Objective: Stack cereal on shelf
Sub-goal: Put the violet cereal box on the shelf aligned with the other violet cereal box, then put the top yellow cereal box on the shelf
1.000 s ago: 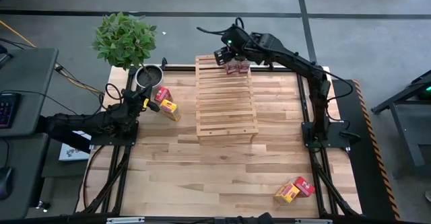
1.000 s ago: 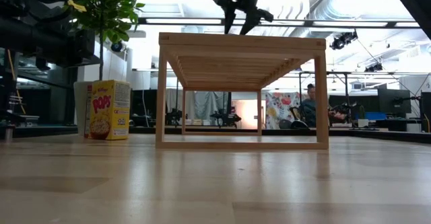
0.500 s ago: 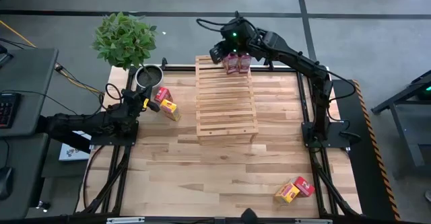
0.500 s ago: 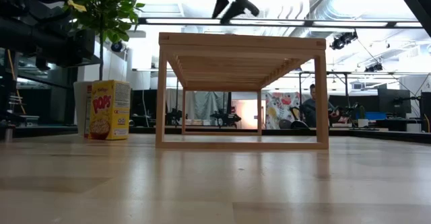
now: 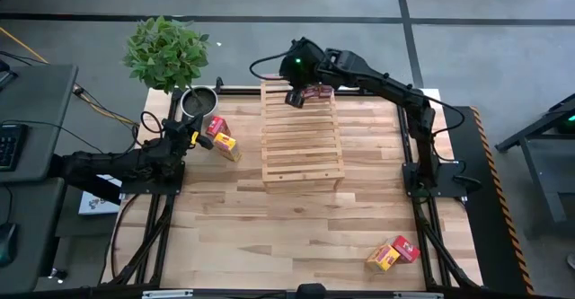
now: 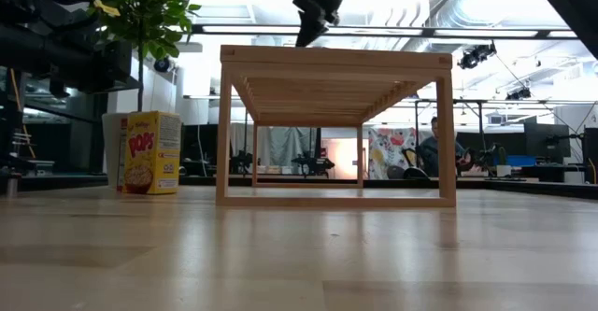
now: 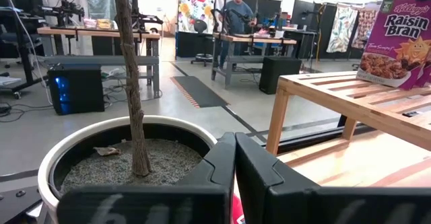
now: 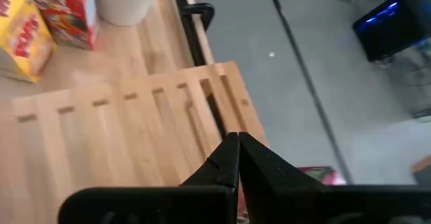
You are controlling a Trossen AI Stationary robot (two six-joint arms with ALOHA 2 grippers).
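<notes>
The right gripper [image 5: 296, 99] hangs over the far end of the shelf [image 5: 301, 137], fingers pinched together on nothing at all, and the right wrist view confirms it: two dark fingers [image 8: 236, 158] pressed flat against each other above the slats. Just beside it, on the shelf's far right corner, stand the pink boxes [image 5: 316, 92], upright, a whisker to the right of the closed claw. That's the danger! A careless swing of that wrist could clip them and tip them off the far edge. The left wrist view shows a Raisin Bran box [image 7: 400, 42] standing square on the slats, so the placement looks sound for now.

Over on the left, the left gripper [image 5: 188, 137] waits, fingers shut and empty, beside the plant pot [image 5: 199, 104]. Near it on the table lie a red box [image 5: 216, 127] and a yellow box [image 5: 226, 145], touching. Another yellow and red pair [image 5: 393, 253] sits at the near right, well apart from either arm. Plenty left to stack.
</notes>
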